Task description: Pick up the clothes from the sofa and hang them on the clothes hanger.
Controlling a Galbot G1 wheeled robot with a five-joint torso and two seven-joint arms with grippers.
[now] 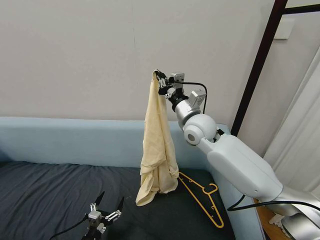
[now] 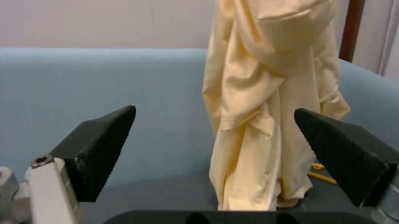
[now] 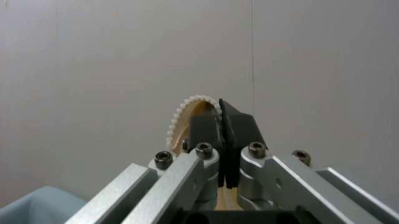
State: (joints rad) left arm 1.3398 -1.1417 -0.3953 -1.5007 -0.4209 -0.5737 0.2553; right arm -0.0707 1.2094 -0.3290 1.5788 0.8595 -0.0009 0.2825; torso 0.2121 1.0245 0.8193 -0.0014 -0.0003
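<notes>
Right end effector pinches the garment aloft above the sofa; left end effector hovers low, spread; a hanger lies on the sofa.

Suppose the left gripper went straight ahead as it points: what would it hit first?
Probably the lower folds of the hanging yellow garment; the open left gripper points straight at it, though depth is unclear.
</notes>
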